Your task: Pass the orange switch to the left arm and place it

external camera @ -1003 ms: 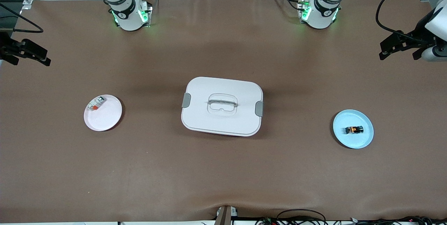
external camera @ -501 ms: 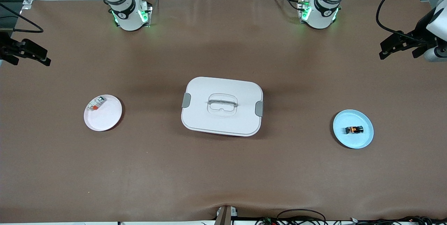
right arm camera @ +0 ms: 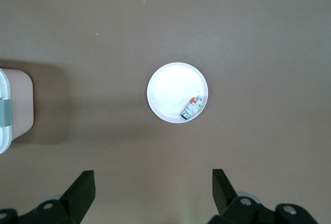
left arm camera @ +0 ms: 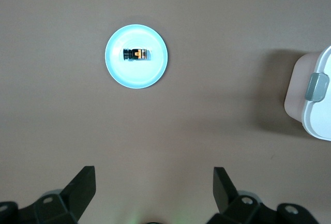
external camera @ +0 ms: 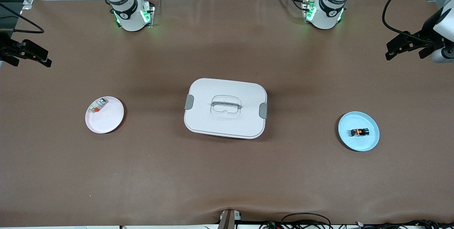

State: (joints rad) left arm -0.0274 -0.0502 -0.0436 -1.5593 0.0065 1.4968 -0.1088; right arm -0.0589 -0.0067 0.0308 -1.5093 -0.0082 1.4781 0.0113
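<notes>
We see the table (external camera: pixel 227 183), brown, with the box (external camera: pixel 225 108) lid-on at its middle. Both arms wait: left gripper (external camera: pixel 408 46) over the table's left-arm end, fingers spread, holding nothing; right gripper (external camera: pixel 26 53) likewise at the right-arm end. Pale blue plate (external camera: pixel 369 143) carries the orange switch (external camera: pixel 359 132); white plate (external camera: pixel 110 119) carries a white-grey piece (external camera: pixel 97 105).

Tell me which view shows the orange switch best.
The left wrist view: it looks straight down on the orange switch lying on the light blue plate, its amber face clear. The front view shows the switch smaller, toward the left arm's end of the table. The right wrist view does not show it.
</notes>
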